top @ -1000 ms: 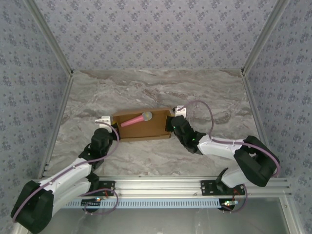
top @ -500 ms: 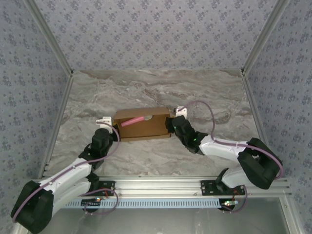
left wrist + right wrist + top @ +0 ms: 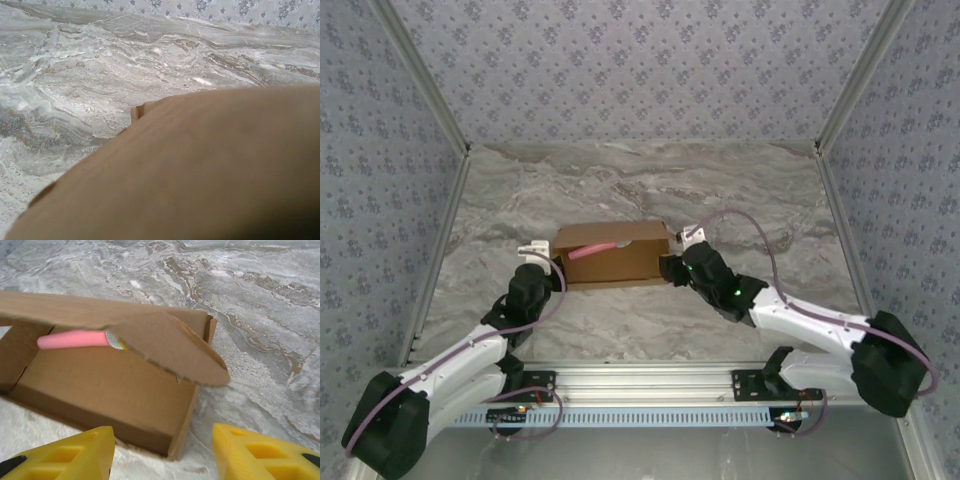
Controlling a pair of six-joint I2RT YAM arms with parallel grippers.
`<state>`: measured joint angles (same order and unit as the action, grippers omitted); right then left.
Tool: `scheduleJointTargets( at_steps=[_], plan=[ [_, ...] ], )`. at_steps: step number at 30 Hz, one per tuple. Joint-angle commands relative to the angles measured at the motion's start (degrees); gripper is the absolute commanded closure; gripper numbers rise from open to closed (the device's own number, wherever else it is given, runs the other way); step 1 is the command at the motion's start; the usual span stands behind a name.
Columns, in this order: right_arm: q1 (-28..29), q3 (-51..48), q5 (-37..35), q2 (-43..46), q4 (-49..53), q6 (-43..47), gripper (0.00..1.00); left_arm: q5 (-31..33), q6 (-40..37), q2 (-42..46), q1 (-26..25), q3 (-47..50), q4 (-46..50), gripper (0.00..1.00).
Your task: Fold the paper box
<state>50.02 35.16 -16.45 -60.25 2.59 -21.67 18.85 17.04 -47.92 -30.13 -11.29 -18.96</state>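
Observation:
The paper box is a small brown cardboard box in the middle of the marble table. Its lid flap hangs half down over the open inside. A pink toy microphone lies in the box, its head under the flap. My right gripper is open, its yellow fingertips just short of the box's near right corner and touching nothing. My left gripper sits at the box's left end. In the left wrist view blurred cardboard hides its fingers, so a grip cannot be seen.
Patterned walls close the table on three sides. An aluminium rail with the arm bases runs along the near edge. Bare marble lies behind and in front of the box.
My right gripper has opened and drawn back a little from the box's right end, its arm swinging out to the right. The lid flap has come down over the microphone. The left arm is unmoved.

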Motion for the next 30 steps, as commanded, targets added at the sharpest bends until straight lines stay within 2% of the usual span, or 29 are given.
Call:
scheduleJointTargets(
  at_steps=[1,6,12,16,24,30],
  plan=[
    [0.2,4.7,0.7,5.7,10.0,4.1,0.43,-0.2,-0.1,0.9,-0.4,-0.2,2.7,1.00],
    [-3.0,13.3,6.0,3.2,13.2,5.9,0.42,-0.1,0.1,1.0,-0.4,-0.2,2.6,1.00],
    [-10.7,25.2,15.6,-10.2,16.6,5.7,0.42,-0.4,0.1,1.3,-0.4,-0.4,3.1,1.00],
    [-12.3,31.6,17.3,-18.5,21.2,6.6,0.43,-0.3,0.1,2.2,-0.4,-0.4,3.9,1.00],
    [-13.5,30.3,19.2,-23.1,22.4,5.7,0.45,-0.2,0.6,2.8,-0.4,-0.7,5.2,0.99],
    [-13.8,28.1,19.5,-23.4,21.5,4.7,0.45,-1.1,1.9,4.1,-0.5,-1.8,9.5,0.85]
  ],
)
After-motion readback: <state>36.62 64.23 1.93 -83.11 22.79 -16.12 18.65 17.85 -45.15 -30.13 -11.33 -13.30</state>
